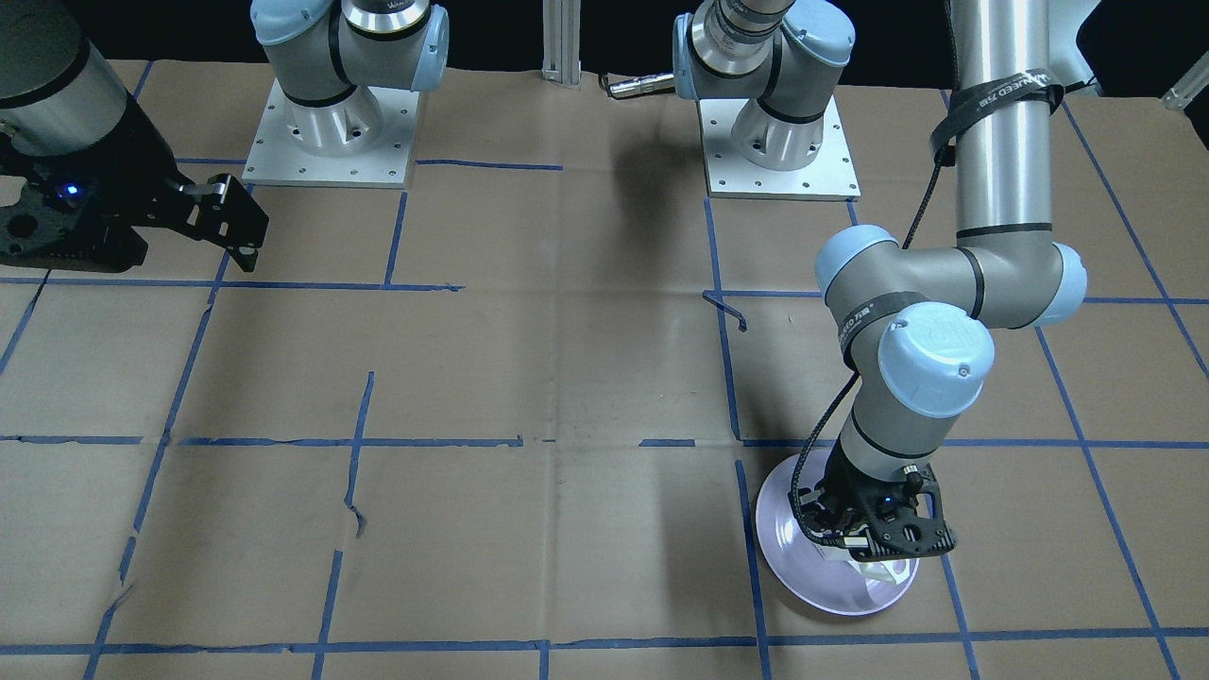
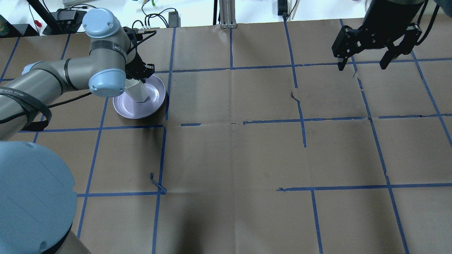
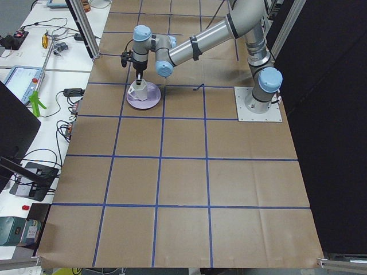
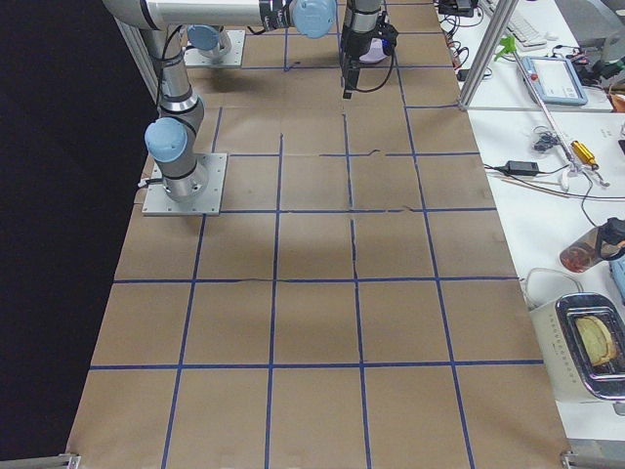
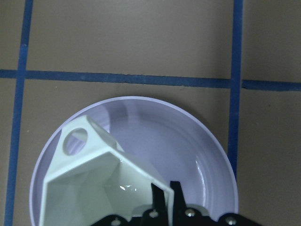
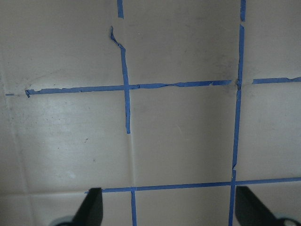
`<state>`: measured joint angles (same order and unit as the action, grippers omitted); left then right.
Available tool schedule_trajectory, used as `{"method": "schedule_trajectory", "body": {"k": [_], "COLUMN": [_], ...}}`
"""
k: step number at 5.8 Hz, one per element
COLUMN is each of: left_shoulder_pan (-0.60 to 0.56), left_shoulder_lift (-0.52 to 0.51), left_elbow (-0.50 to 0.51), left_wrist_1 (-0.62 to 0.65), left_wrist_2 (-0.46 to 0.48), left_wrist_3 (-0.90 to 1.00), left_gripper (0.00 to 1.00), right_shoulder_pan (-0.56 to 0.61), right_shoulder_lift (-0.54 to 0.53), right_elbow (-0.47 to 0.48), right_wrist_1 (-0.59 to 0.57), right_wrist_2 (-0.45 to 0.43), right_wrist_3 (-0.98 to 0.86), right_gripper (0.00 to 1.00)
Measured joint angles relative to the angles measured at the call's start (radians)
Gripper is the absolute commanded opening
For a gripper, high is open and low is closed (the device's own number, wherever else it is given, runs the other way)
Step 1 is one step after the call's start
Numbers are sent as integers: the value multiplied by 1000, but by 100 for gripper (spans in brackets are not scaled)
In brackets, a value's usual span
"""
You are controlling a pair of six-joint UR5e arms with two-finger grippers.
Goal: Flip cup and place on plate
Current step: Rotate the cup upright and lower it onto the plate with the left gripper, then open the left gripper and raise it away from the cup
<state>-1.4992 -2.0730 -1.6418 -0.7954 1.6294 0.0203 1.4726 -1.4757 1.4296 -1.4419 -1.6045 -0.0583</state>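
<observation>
The white faceted cup [image 2: 137, 92] is upright, mouth up, over the left half of the pale lavender plate [image 2: 123, 107]. I cannot tell whether its base touches the plate. My left gripper [image 2: 139, 81] comes down from above and is shut on the cup's rim wall. In the left wrist view the fingers [image 5: 173, 193] pinch the wall of the cup [image 5: 94, 188], whose handle [image 5: 75, 141] points away, inside the plate [image 5: 197, 150]. My right gripper [image 2: 362, 65] hangs open and empty above the table's far right.
The table is brown paper with a blue tape grid [image 2: 231, 121]. Both arm bases [image 1: 331, 132] stand on metal plates at the robot's edge. Cables and gear lie past the far edge [image 2: 155, 17].
</observation>
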Motion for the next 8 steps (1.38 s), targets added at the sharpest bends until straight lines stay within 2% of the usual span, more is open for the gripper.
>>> {"method": "schedule_trajectory", "body": {"k": [1, 2, 4, 5, 7, 8], "left_shoulder_pan": [-3, -6, -7, -7, -8, -10], "left_shoulder_lift": [4, 9, 20, 49, 194, 274], "left_elbow": [-2, -2, 2, 11, 31, 49], "left_wrist_1": [-3, -9, -40, -97, -331, -486], "left_wrist_2": [2, 11, 26, 27, 18, -28], "left_wrist_3": [1, 1, -4, -4, -11, -27], "left_gripper": [66, 98, 99, 99, 100, 100], "right_shoulder_pan": [0, 0, 0, 0, 0, 0], "right_shoulder_lift": [0, 0, 0, 0, 0, 0], "right_elbow": [0, 0, 0, 0, 0, 0], "right_wrist_1": [0, 0, 0, 0, 0, 0], "right_wrist_2": [0, 0, 0, 0, 0, 0], "right_wrist_3": [0, 0, 0, 0, 0, 0], "right_gripper": [100, 100, 100, 100, 100, 100]}}
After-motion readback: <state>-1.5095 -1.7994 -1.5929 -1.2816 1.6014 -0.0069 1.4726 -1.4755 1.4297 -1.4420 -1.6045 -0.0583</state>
